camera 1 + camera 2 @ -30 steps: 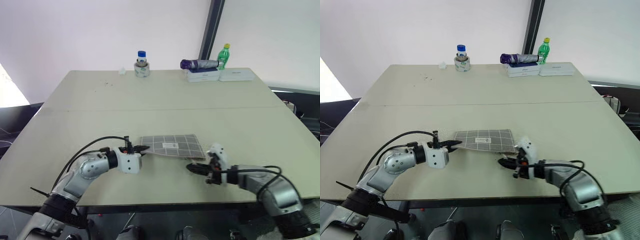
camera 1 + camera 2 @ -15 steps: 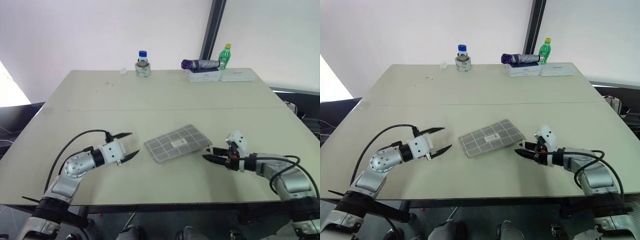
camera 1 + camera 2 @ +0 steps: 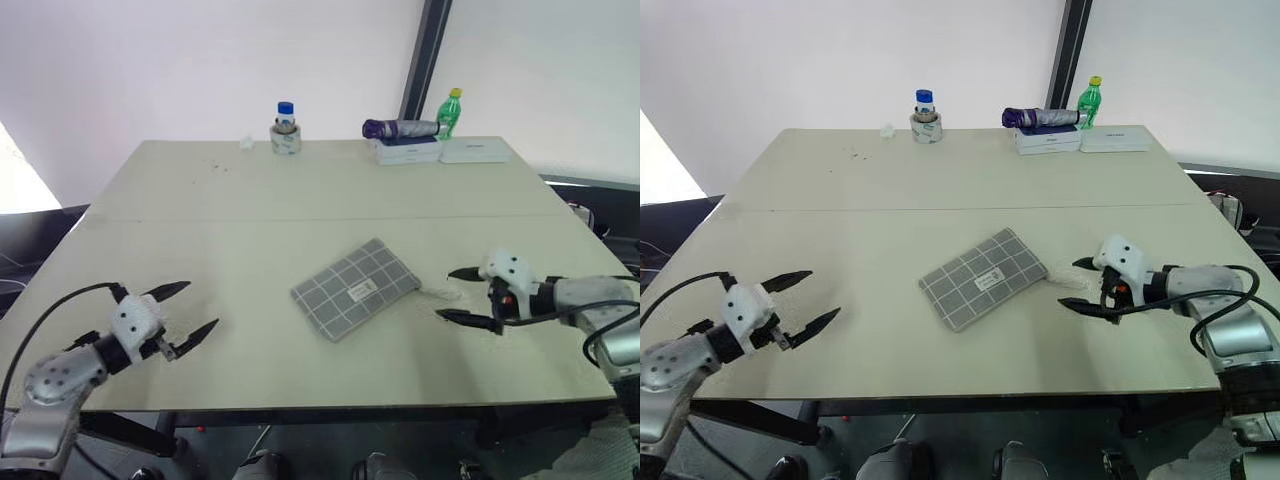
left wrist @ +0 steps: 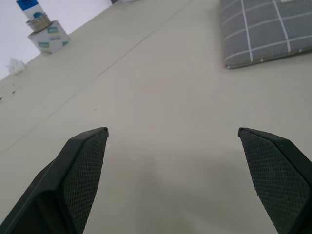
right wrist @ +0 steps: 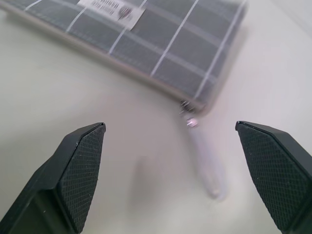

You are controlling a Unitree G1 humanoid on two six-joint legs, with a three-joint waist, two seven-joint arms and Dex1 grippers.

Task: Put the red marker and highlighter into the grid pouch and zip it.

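Mid-table — grid pouch (image 3: 355,289) flat, closed; contents hidden.

1. The grid pouch (image 3: 355,289) is a flat grey fabric rectangle with white grid lines and a small white label on top.
2. It lies flat on the table, turned at a slant.
3. A pale zipper pull (image 5: 204,168) trails from one corner onto the tabletop.

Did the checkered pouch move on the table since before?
Yes. The grid pouch dropped flat and spun slantwise; against the table's seam line, its right corner swung closer.
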